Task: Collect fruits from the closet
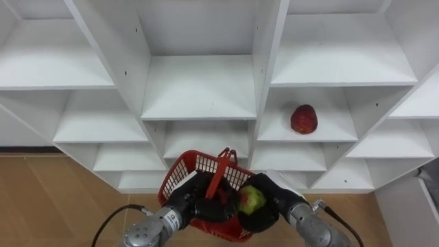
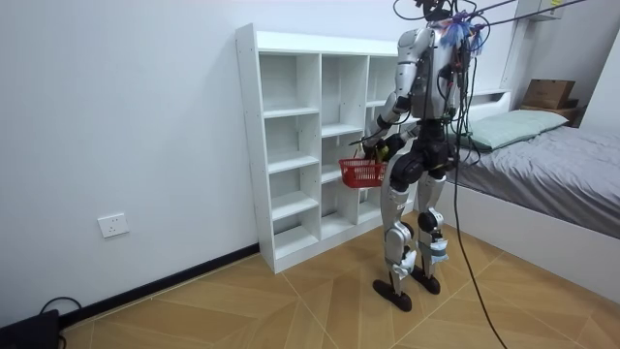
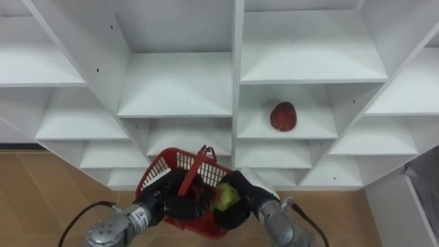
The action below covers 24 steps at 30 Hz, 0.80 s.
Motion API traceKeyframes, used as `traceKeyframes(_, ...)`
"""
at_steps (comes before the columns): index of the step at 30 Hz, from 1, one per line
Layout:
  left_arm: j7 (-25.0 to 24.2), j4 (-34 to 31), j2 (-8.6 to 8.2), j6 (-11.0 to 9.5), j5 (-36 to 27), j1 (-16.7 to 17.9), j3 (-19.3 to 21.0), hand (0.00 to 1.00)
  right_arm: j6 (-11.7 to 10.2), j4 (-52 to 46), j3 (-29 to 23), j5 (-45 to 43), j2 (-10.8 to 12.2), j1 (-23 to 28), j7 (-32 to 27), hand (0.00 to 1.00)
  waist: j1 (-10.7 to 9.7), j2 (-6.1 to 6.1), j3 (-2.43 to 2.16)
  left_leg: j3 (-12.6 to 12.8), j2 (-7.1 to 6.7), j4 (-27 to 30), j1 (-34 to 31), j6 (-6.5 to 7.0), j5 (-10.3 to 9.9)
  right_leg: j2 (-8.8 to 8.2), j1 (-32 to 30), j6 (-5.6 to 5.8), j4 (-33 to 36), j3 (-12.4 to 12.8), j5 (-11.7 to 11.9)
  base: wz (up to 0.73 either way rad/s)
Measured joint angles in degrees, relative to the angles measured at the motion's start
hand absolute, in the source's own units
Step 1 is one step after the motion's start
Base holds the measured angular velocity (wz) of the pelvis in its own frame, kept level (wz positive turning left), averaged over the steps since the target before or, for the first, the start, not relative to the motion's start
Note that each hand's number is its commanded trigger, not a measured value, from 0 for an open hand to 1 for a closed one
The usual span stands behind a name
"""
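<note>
A red basket [image 1: 197,162] hangs in front of the white closet's lower shelves. My left hand [image 1: 194,200] is curled round its handle [image 1: 221,168]. Just to its right, my right hand [image 1: 272,200] is shut on a green apple with a red blush [image 1: 252,200], held over the basket's right side. A red fruit [image 1: 304,119] lies alone on a shelf in the right column, well above and to the right of both hands. In the room view I stand upright facing the closet [image 2: 291,145] with the basket [image 2: 362,173] at waist height.
The closet's other shelves [image 1: 199,89] hold nothing. Wooden floor [image 1: 48,199] lies below at the left. A bed [image 2: 552,155] stands at the room view's right, behind me, and a white wall with a socket [image 2: 113,225] is at its left.
</note>
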Motion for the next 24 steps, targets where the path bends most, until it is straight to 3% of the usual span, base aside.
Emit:
traceKeyframes(2, -0.02, 0.00, 0.01, 0.01, 0.00, 0.00, 0.00, 1.00, 0.00, 0.00, 0.08, 0.00, 0.00, -0.04, 0.02, 1.00, 0.01, 0.08, 0.04, 0.00, 0.00, -0.02, 0.00, 0.00, 0.00, -0.01, 0.00, 0.00, -0.02, 0.00, 0.00, 0.00)
traceKeyframes(3, -0.03, 0.00, 0.02, 0.01, 0.00, 0.00, 0.00, 1.00, 0.00, 0.00, 0.08, 0.00, 0.00, -0.05, 0.03, 0.83, 0.01, 0.08, 0.04, 0.00, 0.00, -0.02, 0.00, 0.00, 0.00, -0.01, 0.00, 0.00, -0.02, 0.00, 0.00, 0.00)
traceKeyframes(4, -0.04, 0.00, 0.01, 0.01, 0.00, 0.00, 0.00, 1.00, 0.00, 0.00, 0.13, 0.00, 0.00, -0.13, 0.04, 0.60, 0.00, 0.08, 0.04, 0.00, -0.01, -0.03, 0.00, 0.00, 0.00, -0.02, 0.00, 0.00, -0.04, 0.01, 0.00, 0.00)
traceKeyframes(5, -0.05, 0.00, 0.00, 0.01, 0.00, 0.00, 0.00, 1.00, 0.01, 0.00, 0.16, 0.00, 0.01, -0.20, 0.04, 0.14, 0.00, 0.08, 0.04, 0.00, -0.02, -0.03, 0.00, 0.00, 0.00, -0.02, 0.00, 0.00, -0.05, 0.01, 0.00, 0.00)
traceKeyframes(6, -0.13, 0.00, 0.01, 0.01, 0.00, 0.00, 0.00, 1.00, 0.01, 0.00, 0.24, 0.00, 0.00, -0.34, 0.05, 0.00, 0.00, 0.08, 0.04, 0.00, -0.03, -0.03, 0.00, 0.00, 0.00, -0.02, 0.00, 0.01, -0.06, 0.02, 0.00, 0.00)
traceKeyframes(24, -0.43, 0.09, 0.09, 0.40, 0.04, 0.03, -1.77, 1.00, 0.02, -0.01, 1.38, 0.05, 0.05, -0.53, 0.16, 0.00, -0.01, 0.09, 0.07, 0.04, -0.04, -0.03, -0.01, 0.00, 0.00, -0.29, -0.01, 0.01, -0.14, 0.10, -0.01, 0.00)
